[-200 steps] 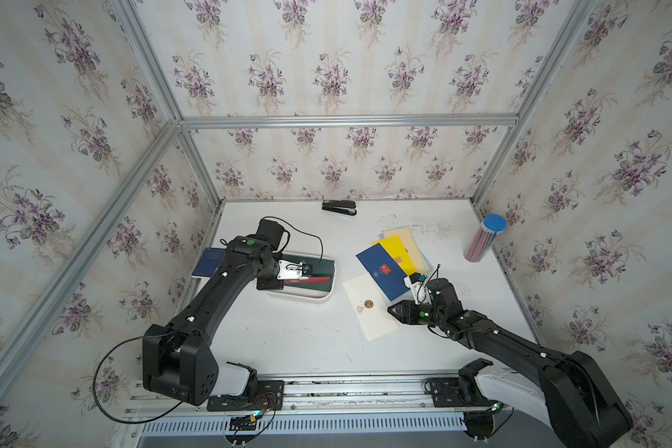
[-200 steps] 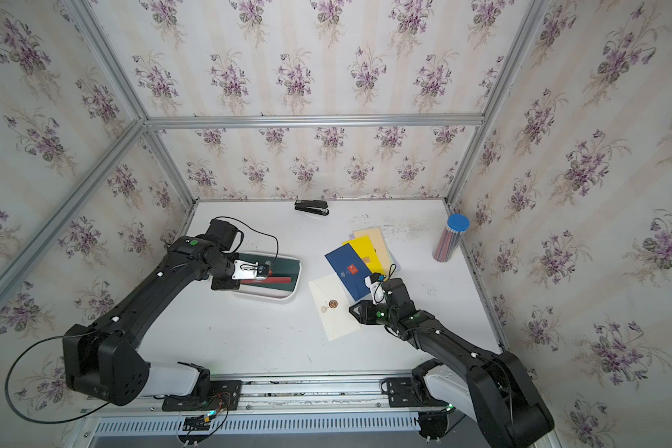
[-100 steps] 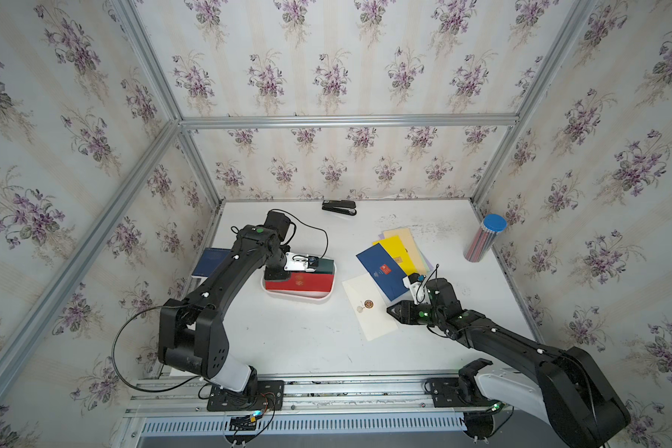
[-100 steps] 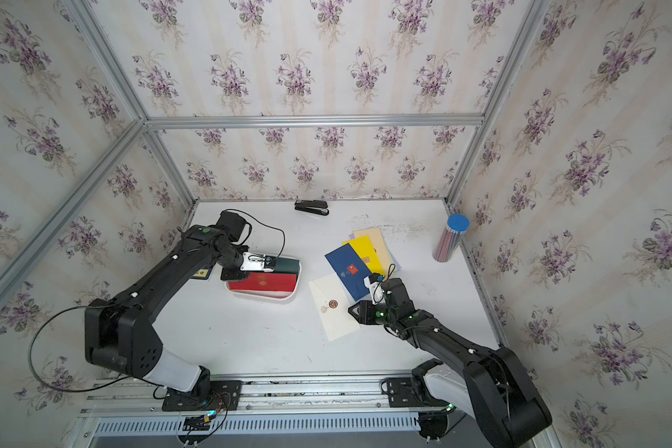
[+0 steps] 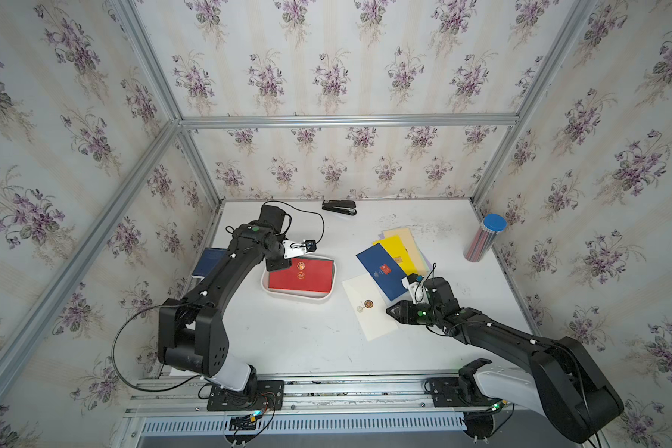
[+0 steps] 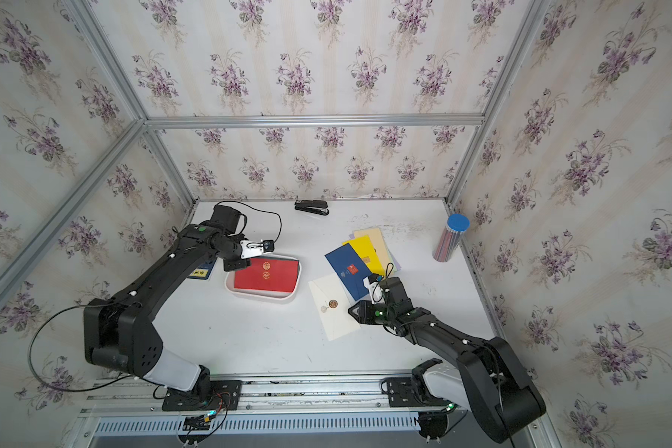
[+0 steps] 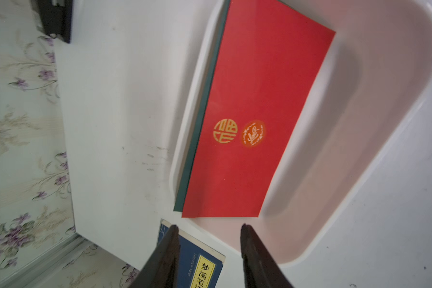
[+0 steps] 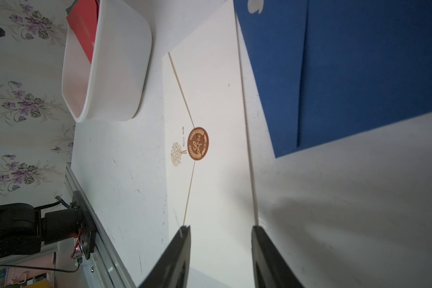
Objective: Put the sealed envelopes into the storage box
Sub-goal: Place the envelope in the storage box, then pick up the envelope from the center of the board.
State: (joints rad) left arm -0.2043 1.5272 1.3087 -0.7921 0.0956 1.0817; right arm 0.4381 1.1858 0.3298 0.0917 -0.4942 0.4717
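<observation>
The storage box is a shallow white tray left of centre in both top views. A red sealed envelope lies flat in it on top of a green one, of which only an edge shows. My left gripper hangs open and empty over the box's left end. A cream envelope with a brown seal lies on the table, overlapped by a navy envelope, with yellow and tan ones behind. My right gripper is open, low at the cream envelope's right edge.
A dark blue book with a yellow label lies by the left wall, just beyond the box. A black stapler sits at the back. A blue-lidded pencil tube stands at the right wall.
My left gripper has opened and let go of the red envelope, which now lies flat in the box over the green one. The right arm has not moved.
</observation>
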